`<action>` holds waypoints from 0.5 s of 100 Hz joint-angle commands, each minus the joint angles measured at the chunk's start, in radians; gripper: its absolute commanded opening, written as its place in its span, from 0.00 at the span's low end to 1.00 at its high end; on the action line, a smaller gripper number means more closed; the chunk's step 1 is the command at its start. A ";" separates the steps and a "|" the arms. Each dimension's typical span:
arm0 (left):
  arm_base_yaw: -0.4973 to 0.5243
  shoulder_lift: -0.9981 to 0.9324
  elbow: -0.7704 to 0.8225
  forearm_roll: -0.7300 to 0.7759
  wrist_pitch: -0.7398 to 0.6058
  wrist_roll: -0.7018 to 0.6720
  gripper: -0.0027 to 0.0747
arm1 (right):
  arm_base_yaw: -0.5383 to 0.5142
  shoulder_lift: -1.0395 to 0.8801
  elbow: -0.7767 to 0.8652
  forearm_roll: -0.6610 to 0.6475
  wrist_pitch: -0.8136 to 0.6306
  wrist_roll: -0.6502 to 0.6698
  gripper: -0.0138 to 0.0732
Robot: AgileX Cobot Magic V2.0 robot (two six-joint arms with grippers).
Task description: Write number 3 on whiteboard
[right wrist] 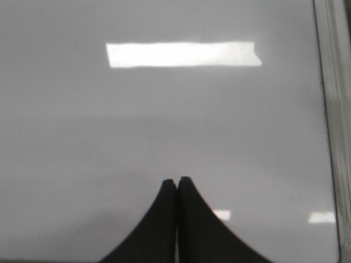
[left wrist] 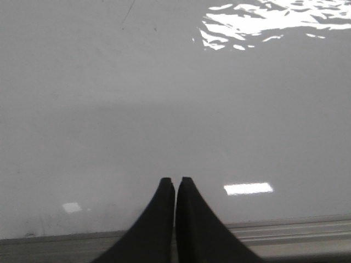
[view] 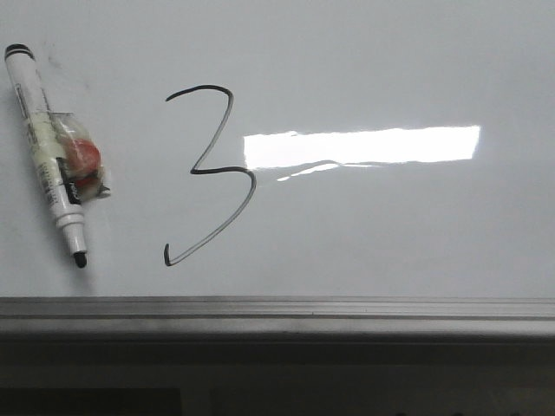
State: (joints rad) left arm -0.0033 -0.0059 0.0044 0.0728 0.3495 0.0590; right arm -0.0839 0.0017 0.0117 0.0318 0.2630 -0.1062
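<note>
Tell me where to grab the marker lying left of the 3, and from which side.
Grip the marker on its bare upper barrel, between cap end and the taped-on bundle, coming from above with jaws across the barrel. It lies flat on the whiteboard, slightly tilted.

The left hand is seen only in its own wrist view, its two dark fingers pressed together with nothing held between them. The right hand is likewise closed and empty, its fingertips meeting at a thin seam. Neither arm is caught by the front view.
</note>
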 commanded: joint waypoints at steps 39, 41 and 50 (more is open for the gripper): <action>0.000 -0.025 0.034 0.005 -0.047 0.000 0.01 | -0.008 -0.027 0.023 -0.017 0.058 0.004 0.08; 0.000 -0.025 0.034 0.005 -0.047 0.000 0.01 | -0.008 -0.027 0.023 -0.017 0.058 0.004 0.08; 0.000 -0.025 0.034 0.005 -0.047 0.000 0.01 | -0.008 -0.027 0.023 -0.017 0.058 0.004 0.08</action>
State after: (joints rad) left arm -0.0033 -0.0059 0.0044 0.0744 0.3495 0.0590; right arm -0.0839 -0.0102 0.0098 0.0285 0.3326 -0.1045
